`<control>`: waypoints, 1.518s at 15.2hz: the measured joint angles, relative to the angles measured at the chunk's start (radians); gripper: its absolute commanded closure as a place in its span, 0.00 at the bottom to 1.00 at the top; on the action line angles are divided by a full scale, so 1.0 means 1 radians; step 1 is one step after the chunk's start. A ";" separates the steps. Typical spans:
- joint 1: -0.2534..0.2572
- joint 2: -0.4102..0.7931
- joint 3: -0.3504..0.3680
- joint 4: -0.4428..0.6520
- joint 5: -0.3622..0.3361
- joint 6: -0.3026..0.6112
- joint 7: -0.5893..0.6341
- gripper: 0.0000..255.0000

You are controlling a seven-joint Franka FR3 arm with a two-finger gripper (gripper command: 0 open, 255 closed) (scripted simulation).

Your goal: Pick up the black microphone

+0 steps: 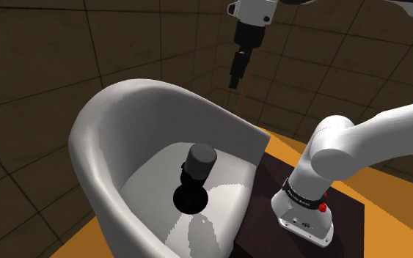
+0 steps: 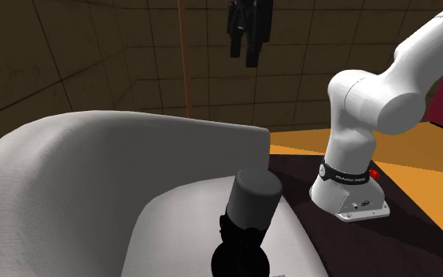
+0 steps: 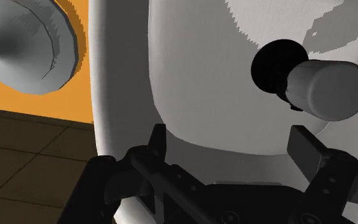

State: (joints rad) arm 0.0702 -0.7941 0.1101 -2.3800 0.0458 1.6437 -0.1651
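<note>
Though nothing is grasped yet and the approach looks to be the step in hand, the white armchair [image 1: 102,139] sets the terms. Its tall back and sides wall the seat, leaving room from above and the armchair's front. The black microphone [image 1: 197,174] stands upright mid-seat. The gripper [image 1: 235,82], fingers apart and empty, hangs high over the armchair's seat; next it should descend inside the rim.

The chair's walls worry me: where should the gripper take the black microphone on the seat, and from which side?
Probably best to grip the dark grey cylindrical head of the black microphone, coming straight down from above. It stands upright on its round black base, so the head's curved sides suit the open black two-finger gripper, while the white armchair wraps around it and blocks most sideways approaches.
</note>
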 measured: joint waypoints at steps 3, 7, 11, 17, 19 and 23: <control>0.039 0.028 0.049 -0.036 0.023 0.073 -0.001 0.00; 0.092 0.062 0.112 -0.079 0.050 0.163 -0.005 0.00; 0.142 0.113 0.178 -0.112 0.073 0.260 -0.008 0.00; 0.208 0.203 0.285 -0.142 0.095 0.399 0.002 0.00; 0.213 0.218 0.298 -0.159 0.097 0.433 0.004 0.00; 0.215 0.242 0.314 -0.195 0.100 0.493 0.011 0.00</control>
State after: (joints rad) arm 0.2847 -0.5520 0.4241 -2.5750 0.1461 2.1363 -0.1545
